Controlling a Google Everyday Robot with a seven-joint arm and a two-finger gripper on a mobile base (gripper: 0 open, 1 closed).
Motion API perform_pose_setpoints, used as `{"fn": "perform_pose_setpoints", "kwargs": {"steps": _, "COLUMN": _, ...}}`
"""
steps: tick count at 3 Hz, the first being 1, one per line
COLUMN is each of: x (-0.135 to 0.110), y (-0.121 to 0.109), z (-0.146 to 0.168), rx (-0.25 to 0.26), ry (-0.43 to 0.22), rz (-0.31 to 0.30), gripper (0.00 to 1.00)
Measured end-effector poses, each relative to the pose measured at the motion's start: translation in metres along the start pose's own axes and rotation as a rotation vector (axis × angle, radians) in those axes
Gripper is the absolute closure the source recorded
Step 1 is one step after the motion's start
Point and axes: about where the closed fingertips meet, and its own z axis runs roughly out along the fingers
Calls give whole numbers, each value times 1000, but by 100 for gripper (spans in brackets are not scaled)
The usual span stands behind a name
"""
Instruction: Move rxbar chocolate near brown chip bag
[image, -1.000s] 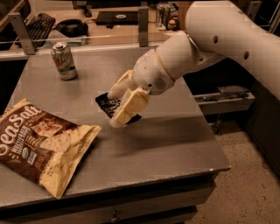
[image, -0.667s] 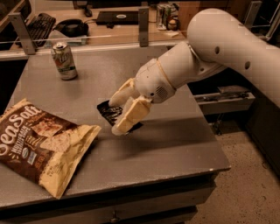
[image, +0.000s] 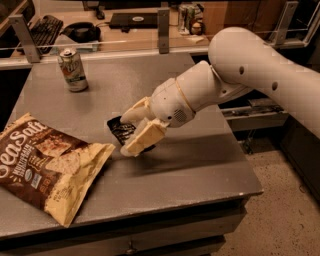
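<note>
rxbar chocolate (image: 119, 129): small flat bar in a glossy black wrapper with pale lettering. Being let go, tilted, low over the middle of the surface, just right of the bag's near corner. Can't tell if its lower edge touches the surface.
hand (image: 128, 136): cream two-finger hand opening around the rxbar chocolate, one finger above and one below, pointing left toward the bag.
brown chip bag (image: 50, 165): large crinkly dark-brown and tan-yellow bag with white "Sea Salt" lettering, lying flat at front left. Its tan right corner is near the bar, not touching.
surface (image: 200, 160): grey flat table top carrying bag, can and bar.
soda can (image: 72, 70): green-silver can, upright at back left, well apart from bar and bag, not in the path.
arm (image: 240, 65): white, reaches in from the right, wrist angled down.
step: my read is that the carry is about done, since the bar is near the bag. This looks like the put-down stage.
next move needs: finish spreading the fingers, retract up and right. Stay off the bag corner so it isn't shoved.
risk: the glossy wrapper may cling to a finger or slide on release.
</note>
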Motion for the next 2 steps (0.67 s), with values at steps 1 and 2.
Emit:
{"fn": "perform_pose_setpoints", "kwargs": {"steps": 1, "x": 2, "y": -5, "z": 6, "rx": 8, "ry": -4, "rz": 4, "gripper": 5}}
{"fn": "perform_pose_setpoints", "kwargs": {"steps": 2, "x": 3, "y": -8, "z": 5, "rx": 14, "ry": -5, "rz": 7, "gripper": 0}}
